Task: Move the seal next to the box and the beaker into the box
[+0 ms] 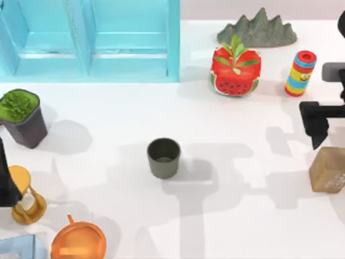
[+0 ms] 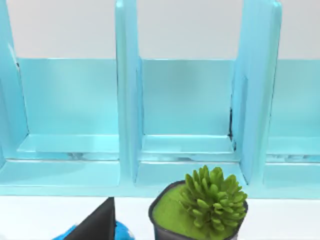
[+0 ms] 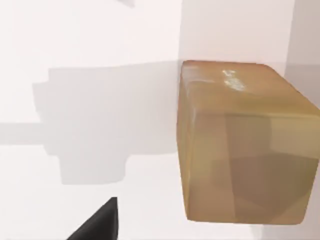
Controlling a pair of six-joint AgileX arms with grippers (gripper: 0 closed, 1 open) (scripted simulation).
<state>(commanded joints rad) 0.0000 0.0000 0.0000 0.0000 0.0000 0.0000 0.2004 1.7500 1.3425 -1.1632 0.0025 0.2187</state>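
Observation:
The beaker (image 1: 163, 157), a small dark grey-green cup, stands upright near the table's middle, apart from both arms. The seal (image 1: 328, 170), a tan-brown rounded block, sits at the right edge; in the right wrist view the seal (image 3: 240, 145) looms close with whitish marks on its top. My right gripper (image 1: 317, 135) hovers just behind and to the left of the seal, not touching it. The turquoise box (image 1: 173, 38) with open compartments lies at the back left, and the left wrist view faces the box (image 2: 127, 100). My left arm (image 1: 5, 181) is parked at the left edge.
A dark pot with a green plant (image 1: 21, 116) stands in front of the box. A watermelon-shaped planter (image 1: 235, 70), a grey rock (image 1: 259, 29) and a striped cylinder (image 1: 300, 73) line the back right. A golden hourglass (image 1: 27, 197) and an orange teapot (image 1: 78, 243) sit at the front left.

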